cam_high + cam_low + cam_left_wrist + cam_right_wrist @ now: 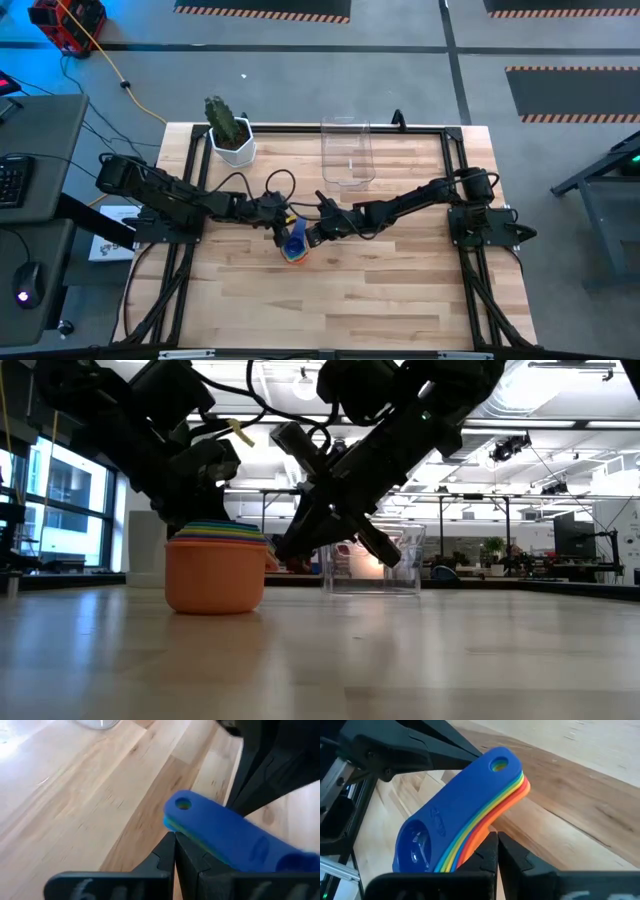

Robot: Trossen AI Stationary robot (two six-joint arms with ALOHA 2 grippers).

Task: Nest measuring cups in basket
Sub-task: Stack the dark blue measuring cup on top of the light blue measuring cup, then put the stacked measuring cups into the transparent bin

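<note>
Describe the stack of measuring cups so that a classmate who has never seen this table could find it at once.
Start at the wooden table and find its middle, where the two dark arms meet. The stack of measuring cups stands there on the wood, nearer than the clear basket and the cactus pot. It alone is rainbow-layered: orange outermost, blue on top, with the handles fanned together.

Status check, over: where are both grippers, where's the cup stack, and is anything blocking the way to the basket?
Left gripper and right gripper both shut, flanking the cup stack. Cups nested, on the table, not in the basket. Nothing seen between stack and basket.
</note>
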